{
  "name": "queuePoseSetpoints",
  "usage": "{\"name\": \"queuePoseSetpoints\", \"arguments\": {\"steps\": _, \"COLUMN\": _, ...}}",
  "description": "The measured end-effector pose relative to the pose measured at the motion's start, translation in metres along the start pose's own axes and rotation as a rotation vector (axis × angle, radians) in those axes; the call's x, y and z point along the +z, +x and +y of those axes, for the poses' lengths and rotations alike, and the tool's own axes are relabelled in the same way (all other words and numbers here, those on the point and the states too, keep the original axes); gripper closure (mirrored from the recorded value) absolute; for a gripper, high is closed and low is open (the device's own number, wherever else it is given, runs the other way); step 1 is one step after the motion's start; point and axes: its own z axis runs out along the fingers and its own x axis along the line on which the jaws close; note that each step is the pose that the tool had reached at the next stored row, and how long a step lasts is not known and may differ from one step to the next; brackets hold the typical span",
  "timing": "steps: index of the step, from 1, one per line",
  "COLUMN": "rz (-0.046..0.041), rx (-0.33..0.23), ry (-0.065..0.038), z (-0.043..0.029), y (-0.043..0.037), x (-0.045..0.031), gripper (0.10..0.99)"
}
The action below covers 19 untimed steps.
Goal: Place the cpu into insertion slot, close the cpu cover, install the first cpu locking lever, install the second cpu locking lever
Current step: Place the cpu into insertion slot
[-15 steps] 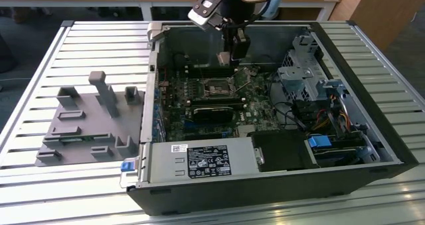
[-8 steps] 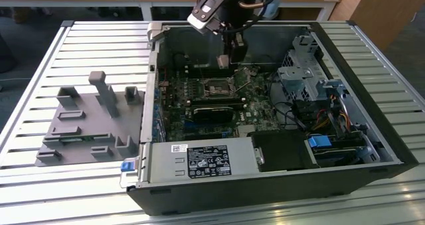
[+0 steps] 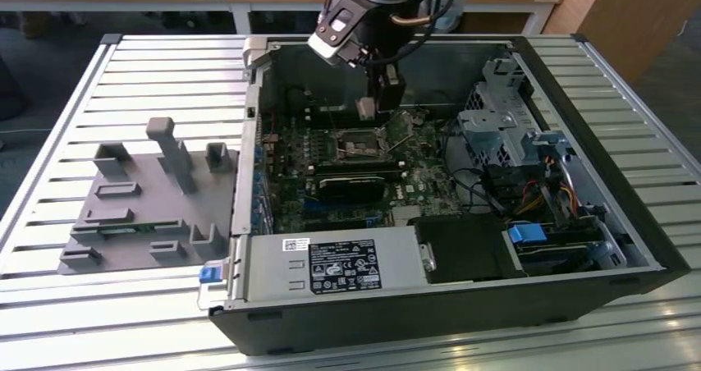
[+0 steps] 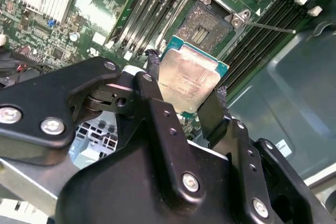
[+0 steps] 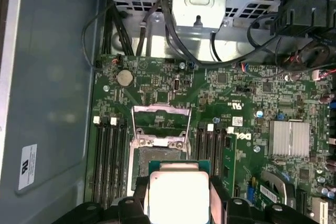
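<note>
**Chip in the Fingers, Socket Lay Open**

Widest first: the silver slatted metal desk (image 3: 66,100) carried everything, and on it lay the big black open-sided computer case (image 3: 438,313). Just beside it, on the exterior view's left, sat a grey moulded plastic fixture tray (image 3: 131,215). Inside the case, the green circuit-covered motherboard (image 3: 428,182) spread across the floor, and a silver label-bearing power supply box (image 3: 328,264) lined the near wall.

Down into the case reached the arm, its black gripper (image 3: 378,108) hanging over the board's middle. And look at that grip! In the second wrist view the black fingers (image 4: 153,69) pinched the cpu (image 4: 189,82), a small flat square chip with a dull grey-brown metal top and a green rim, by two opposite edges. The first wrist view showed the same chip (image 5: 178,195) clamped in the gripper (image 5: 178,205).

The square black insertion slot (image 4: 205,24) lay near the chip, its dark centre bare, and the chip was up in the air, not seated. The cpu cover (image 5: 160,110), a thin silvery metal frame with a square window, stood swung up off the slot (image 5: 157,153). A thin metal rod (image 4: 270,27) stuck out beside the slot.
</note>
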Motion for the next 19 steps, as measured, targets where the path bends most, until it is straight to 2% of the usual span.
{"name": "queuePoseSetpoints", "arguments": {"steps": 6, "rz": 0.0002, "rx": 0.001, "ry": 0.008, "z": -0.0048, "y": 0.0004, "x": 0.0071, "gripper": 0.545}}
{"name": "queuePoseSetpoints", "arguments": {"steps": 14, "rz": -0.0002, "rx": 0.002, "ry": 0.019, "z": -0.0058, "y": 0.0022, "x": 0.0185, "gripper": 0.545}}
{"name": "queuePoseSetpoints", "arguments": {"steps": 19, "rz": -0.0002, "rx": 0.002, "ry": 0.02, "z": -0.0062, "y": 0.0021, "x": 0.0254, "gripper": 0.545}}
